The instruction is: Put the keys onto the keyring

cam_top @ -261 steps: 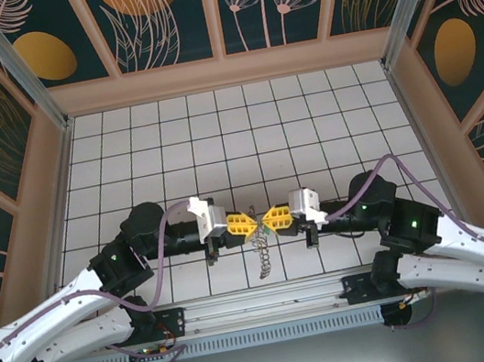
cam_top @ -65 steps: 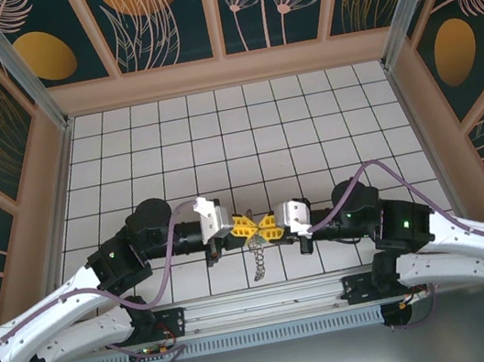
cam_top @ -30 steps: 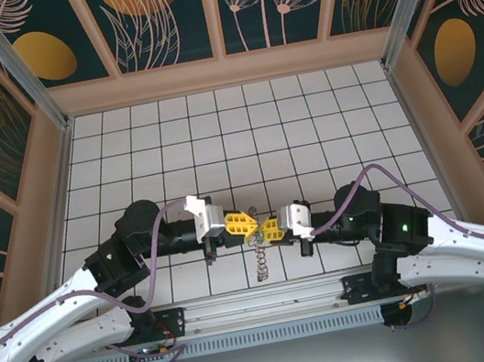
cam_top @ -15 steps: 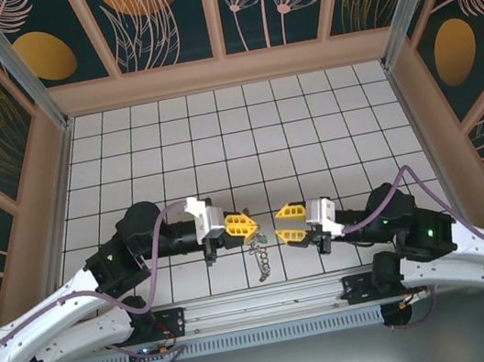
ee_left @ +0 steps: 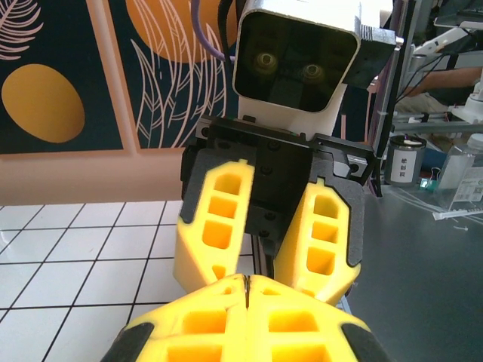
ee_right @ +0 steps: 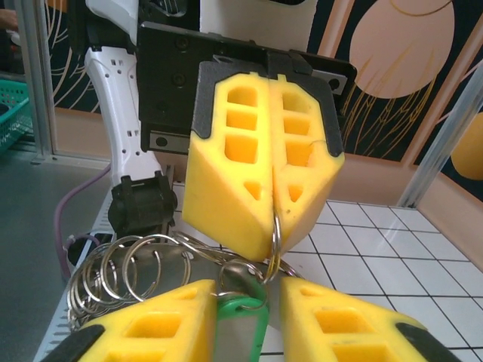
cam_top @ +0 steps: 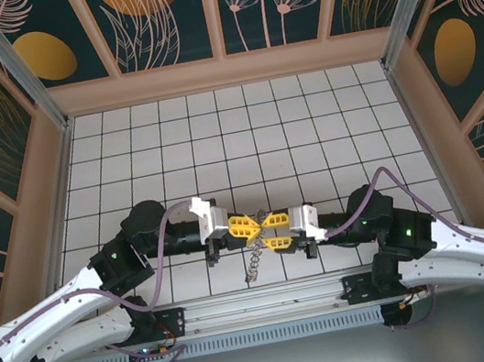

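Right gripper backed off, now back in at left gripper. Left jaws clamped on keyring. Right jaws part-open, green key between them, just below the ring. Looks like a threading retry.

a tiny light-green key with a flat plastic head hangs upright between the spread fingers of the right gripper. a dull metal keyring chain of linked rings droops toward the near edge, its top ring pinched in the closed left gripper.
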